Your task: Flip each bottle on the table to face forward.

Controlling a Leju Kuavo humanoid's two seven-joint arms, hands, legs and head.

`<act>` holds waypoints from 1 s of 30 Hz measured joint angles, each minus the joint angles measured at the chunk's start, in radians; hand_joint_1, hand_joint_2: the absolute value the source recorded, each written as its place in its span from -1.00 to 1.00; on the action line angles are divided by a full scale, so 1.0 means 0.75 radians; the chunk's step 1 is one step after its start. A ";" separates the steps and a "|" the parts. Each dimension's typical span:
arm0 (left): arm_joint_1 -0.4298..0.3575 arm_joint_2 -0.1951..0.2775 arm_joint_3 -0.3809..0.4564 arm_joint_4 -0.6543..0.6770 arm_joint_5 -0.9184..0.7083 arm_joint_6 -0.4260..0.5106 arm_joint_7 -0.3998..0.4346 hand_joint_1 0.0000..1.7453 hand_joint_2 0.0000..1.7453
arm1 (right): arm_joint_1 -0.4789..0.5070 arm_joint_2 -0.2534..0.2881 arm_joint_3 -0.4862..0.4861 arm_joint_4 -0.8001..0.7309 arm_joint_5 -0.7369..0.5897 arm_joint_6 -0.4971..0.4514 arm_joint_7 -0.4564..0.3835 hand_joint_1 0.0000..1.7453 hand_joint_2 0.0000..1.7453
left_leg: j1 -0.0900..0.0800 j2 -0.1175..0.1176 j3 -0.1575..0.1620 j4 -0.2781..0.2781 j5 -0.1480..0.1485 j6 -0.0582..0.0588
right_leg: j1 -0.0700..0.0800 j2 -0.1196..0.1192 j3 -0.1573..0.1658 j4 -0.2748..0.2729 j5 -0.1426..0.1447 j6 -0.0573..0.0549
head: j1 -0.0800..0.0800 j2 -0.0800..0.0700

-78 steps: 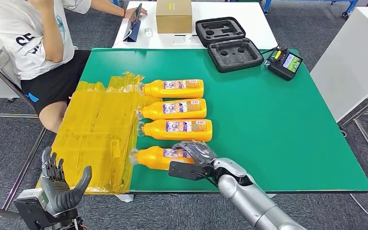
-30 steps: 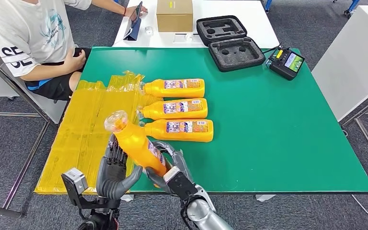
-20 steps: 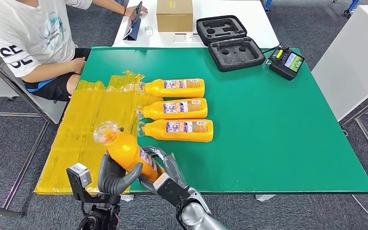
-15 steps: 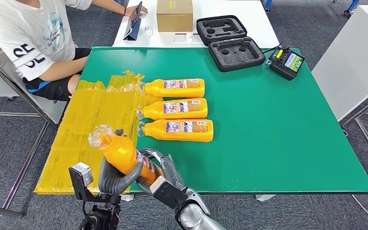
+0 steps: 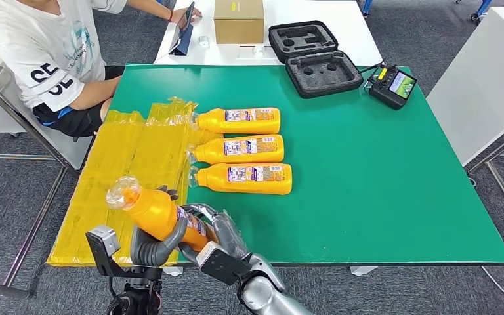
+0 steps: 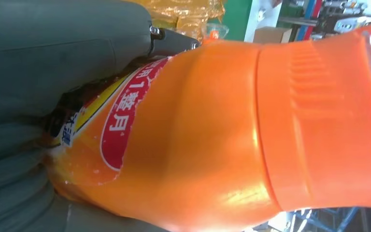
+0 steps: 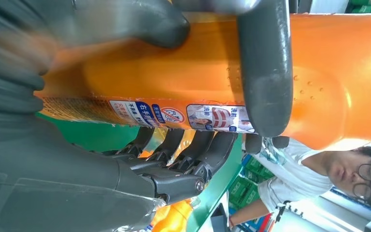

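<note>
At the near edge of the green table (image 5: 380,184), both hands grip one orange bottle (image 5: 159,214), raised off the surface and tilted with its clear-wrapped cap end pointing away to the left. Seen from the head camera, the left hand (image 5: 154,241) curls under the bottle's middle, thumb across its front, while the right hand (image 5: 215,231) clasps the base end. Seen from the left wrist, the bottle (image 6: 232,130) is smooth glossy plastic with a ribbed shoulder band and a red-and-white label, the left hand (image 6: 48,63) pressed against the labelled side. Seen from the right wrist, a narrow printed strip runs along the bottle (image 7: 183,77), the left hand's grey thumb crosses over it, and the right hand's dark fingers (image 7: 188,154) lie below.

Three more bottles (image 5: 239,148) lie flat in a row on the table, labels up, caps toward crinkled yellow plastic sheeting (image 5: 131,170) that covers the table's left part and overhangs the near edge. Bare green surface extends to the right of the row. At the far edge sit a black foam-lined case (image 5: 312,59), a handheld controller (image 5: 390,86) and a cardboard box (image 5: 238,21). A seated person (image 5: 46,52) is beside the far left corner.
</note>
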 joint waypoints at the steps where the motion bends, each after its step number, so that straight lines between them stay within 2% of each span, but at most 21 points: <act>1: 0.002 0.000 0.003 -0.004 0.004 0.002 -0.004 1.00 1.00 | -0.003 0.002 0.000 0.002 0.004 0.002 0.001 0.50 1.00 | 0.000 0.000 0.000 0.000 0.000 0.000 | 0.000 0.000 0.000 0.000 0.000 0.000 | 0.000 0.000; 4: 0.007 -0.001 0.011 -0.018 0.021 0.012 -0.015 1.00 1.00 | -0.009 0.006 0.003 0.008 0.025 0.000 0.005 -1.00 1.00 | 0.000 0.000 0.000 0.000 0.000 0.000 | 0.000 0.000 0.000 0.000 0.000 0.000 | 0.000 0.000; 9: 0.010 -0.001 0.022 -0.059 0.025 0.035 -0.033 1.00 1.00 | -0.009 0.006 0.024 0.023 0.078 -0.033 0.023 -1.00 1.00 | 0.000 0.000 0.000 0.000 0.000 0.000 | 0.000 0.000 0.000 0.000 0.000 0.000 | 0.000 0.000; 10: 0.011 -0.001 0.024 -0.067 0.018 0.044 -0.040 0.99 1.00 | -0.009 0.006 0.026 0.024 0.083 -0.038 0.024 -1.00 0.50 | 0.000 0.000 0.000 0.000 0.000 0.000 | 0.000 0.000 0.000 0.000 0.000 0.000 | 0.000 0.000; 13: 0.014 -0.001 0.031 -0.088 -0.002 0.066 -0.054 0.79 1.00 | -0.009 0.004 0.027 0.025 0.089 -0.049 0.024 -1.00 -1.00 | 0.000 0.000 0.000 0.000 0.000 0.000 | 0.000 0.000 0.000 0.000 0.000 0.000 | 0.000 0.000; 16: 0.017 -0.001 0.036 -0.101 -0.032 0.091 -0.065 0.74 1.00 | -0.008 0.003 0.027 0.021 0.093 -0.051 0.026 -1.00 -1.00 | 0.000 0.000 0.000 0.000 0.000 0.000 | 0.000 0.000 0.000 0.000 0.000 0.000 | 0.000 0.000; 23: 0.021 0.001 0.069 -0.117 -0.242 0.255 -0.116 0.86 1.00 | 0.032 -0.032 0.027 -0.164 0.120 -0.045 0.055 -1.00 -1.00 | 0.000 0.000 0.000 0.000 0.000 0.000 | 0.000 0.000 0.000 0.000 0.000 0.000 | 0.000 0.000; 30: -0.008 0.015 0.101 -0.100 -0.580 0.461 -0.134 0.88 1.00 | 0.093 -0.049 0.022 -0.416 0.044 -0.125 -0.045 -1.00 -1.00 | 0.000 0.000 0.000 0.000 0.000 0.000 | 0.000 0.000 -0.001 0.000 0.000 0.000 | 0.000 0.000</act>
